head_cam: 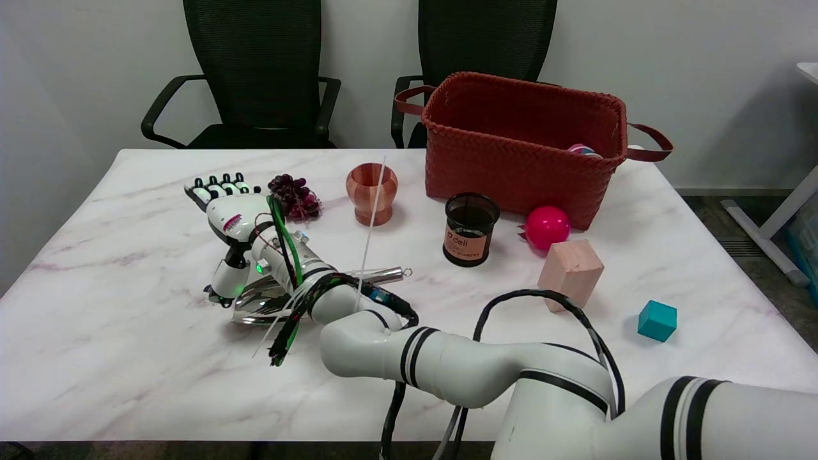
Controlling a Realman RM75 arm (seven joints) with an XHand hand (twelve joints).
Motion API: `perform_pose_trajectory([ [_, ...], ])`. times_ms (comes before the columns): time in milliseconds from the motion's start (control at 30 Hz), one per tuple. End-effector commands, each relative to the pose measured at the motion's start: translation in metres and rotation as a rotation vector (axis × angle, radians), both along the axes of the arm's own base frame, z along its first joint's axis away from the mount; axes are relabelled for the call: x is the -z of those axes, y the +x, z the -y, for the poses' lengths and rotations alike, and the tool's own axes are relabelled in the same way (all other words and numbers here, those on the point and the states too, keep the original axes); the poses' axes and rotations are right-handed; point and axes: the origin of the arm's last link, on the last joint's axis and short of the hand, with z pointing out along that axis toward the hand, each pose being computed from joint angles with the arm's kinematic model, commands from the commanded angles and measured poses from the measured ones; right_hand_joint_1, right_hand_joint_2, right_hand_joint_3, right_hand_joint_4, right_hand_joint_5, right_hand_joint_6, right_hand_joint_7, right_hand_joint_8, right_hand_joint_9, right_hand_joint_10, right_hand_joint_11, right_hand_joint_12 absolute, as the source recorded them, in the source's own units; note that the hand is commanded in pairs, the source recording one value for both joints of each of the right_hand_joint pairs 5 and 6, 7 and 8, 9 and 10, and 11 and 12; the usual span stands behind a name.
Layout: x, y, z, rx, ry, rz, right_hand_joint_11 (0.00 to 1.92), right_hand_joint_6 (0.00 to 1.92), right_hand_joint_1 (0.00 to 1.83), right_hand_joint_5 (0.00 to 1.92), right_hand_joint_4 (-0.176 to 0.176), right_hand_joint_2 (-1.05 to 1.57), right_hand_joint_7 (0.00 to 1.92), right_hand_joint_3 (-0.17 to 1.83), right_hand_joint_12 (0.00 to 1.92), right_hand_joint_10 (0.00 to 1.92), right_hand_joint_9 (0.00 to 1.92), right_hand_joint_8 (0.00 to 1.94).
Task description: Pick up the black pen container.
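Black pen container (pixel 471 229) upright on the desk (pixel 128 358) just before the red woven basket (pixel 524 144), pink ball (pixel 547 227) beside it, right hand (pixel 229 211) well apart to the left near purple grapes (pixel 294 195), fingers straight, holding nothing

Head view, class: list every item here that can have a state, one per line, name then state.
black pen container: upright on the table, apparently empty, not held.
right hand: open, fingers extended, holding nothing, left of the container.
wooden cup: upright.
woven basket: upright, open-topped, something inside at its right end.
pink ball: resting against the basket's front.
wooden block: standing, slightly turned.
teal cube: resting flat.
grapes: lying loose.
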Motion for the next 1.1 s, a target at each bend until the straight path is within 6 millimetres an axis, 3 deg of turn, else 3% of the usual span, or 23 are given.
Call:
perform_pose_trajectory([
  [33,0.002,0.002,-0.002,-0.004,0.013,0.007,0.0,0.06,1.09,0.06,0.0,0.03,0.05,1.05,0.0,0.0,0.0,0.05],
  [700,0.002,0.017,-0.002,-0.005,0.014,0.083,0.0,0.05,1.13,0.05,0.0,-0.01,0.05,0.98,0.0,0.0,0.0,0.05],
  [1100,-0.047,0.043,-0.013,-0.065,-0.075,0.346,0.0,0.05,1.22,0.05,0.0,0.02,0.05,0.87,0.0,0.0,0.0,0.05],
])
